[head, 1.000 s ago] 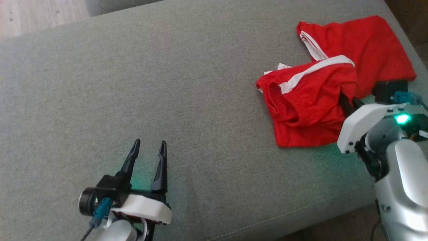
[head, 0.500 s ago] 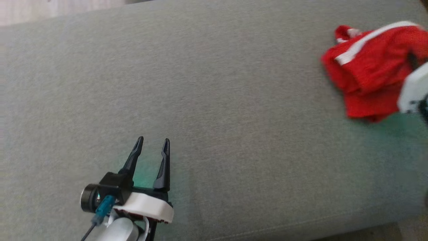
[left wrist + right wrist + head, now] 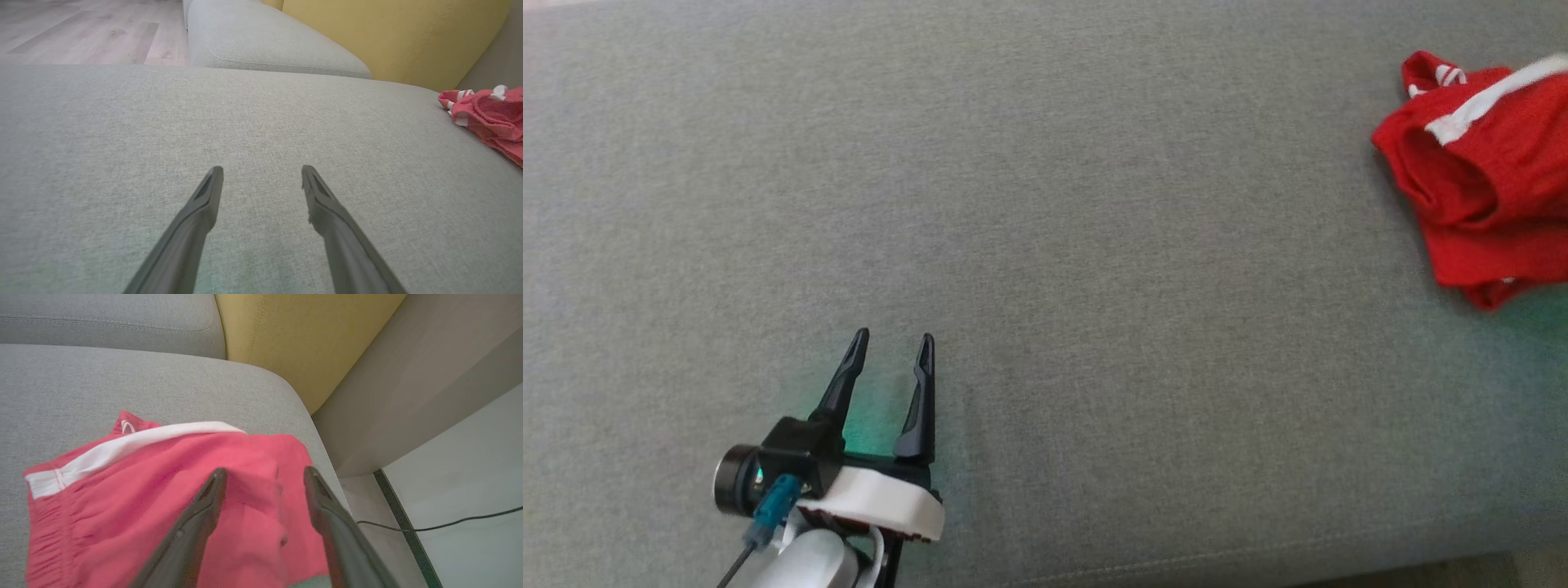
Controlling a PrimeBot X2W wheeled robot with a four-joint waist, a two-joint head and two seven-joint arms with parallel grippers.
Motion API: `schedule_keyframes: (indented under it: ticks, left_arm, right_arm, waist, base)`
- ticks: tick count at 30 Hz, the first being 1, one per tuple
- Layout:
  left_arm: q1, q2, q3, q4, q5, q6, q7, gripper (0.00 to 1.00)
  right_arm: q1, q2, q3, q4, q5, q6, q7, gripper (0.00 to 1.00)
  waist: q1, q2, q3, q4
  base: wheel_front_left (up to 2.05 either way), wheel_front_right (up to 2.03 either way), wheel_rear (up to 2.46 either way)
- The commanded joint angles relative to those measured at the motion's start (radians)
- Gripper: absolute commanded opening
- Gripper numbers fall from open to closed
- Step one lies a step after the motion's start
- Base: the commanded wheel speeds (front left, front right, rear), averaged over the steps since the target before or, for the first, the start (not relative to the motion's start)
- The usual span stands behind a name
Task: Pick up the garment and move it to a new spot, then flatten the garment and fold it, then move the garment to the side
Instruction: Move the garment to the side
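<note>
The red shorts (image 3: pixel 122 506) with a white stripe (image 3: pixel 135 443) lie in a soft heap on the grey sofa seat (image 3: pixel 1045 204), at its right end, close to the yellow cushion (image 3: pixel 286 343). The right pincer (image 3: pixel 263 473) hangs just above the red cloth with its two dark fingers apart and nothing between them. A second ago those fingers were shut and poked into the edge of the shorts. The head camera has turned since then, so the shorts now sit further right, at the edge of its view. The left pincer (image 3: pixel 894 336) is open too. It is well apart from the shorts, over bare sofa, in the same low spot as before. A tiny white mark (image 3: pixel 127 426) sits near one corner of the shorts. It is too small to read.
</note>
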Motion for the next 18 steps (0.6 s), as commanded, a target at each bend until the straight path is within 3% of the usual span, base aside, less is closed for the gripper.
schedule_keyframes:
  ticks: [1,11,18]
  left_arm:
    - [-0.038,0.023,0.029,-0.035,0.014,0.006,0.000,1.00]
    - [-0.045,0.033,0.027,-0.038,0.012,0.011,0.011,1.00]
    - [-0.027,0.036,0.056,-0.033,-0.014,0.020,-0.007,1.00]
  right_arm:
    - [-0.019,-0.016,-0.003,-0.029,-0.010,0.007,-0.011,1.00]
    - [-0.001,0.046,0.003,-0.050,-0.016,0.007,-0.021,1.00]
    - [0.021,0.096,0.044,-0.126,-0.011,0.007,-0.078,1.00]
  waist:
    - [-0.0001,0.0000,0.004,-0.008]
    - [-0.0001,0.0000,-0.010,-0.045]
    - [-0.0001,0.0000,-0.090,-0.035]
  base:
    - [0.00,0.00,0.00]
    - [0.00,0.00,0.00]
    - [0.00,0.00,0.00]
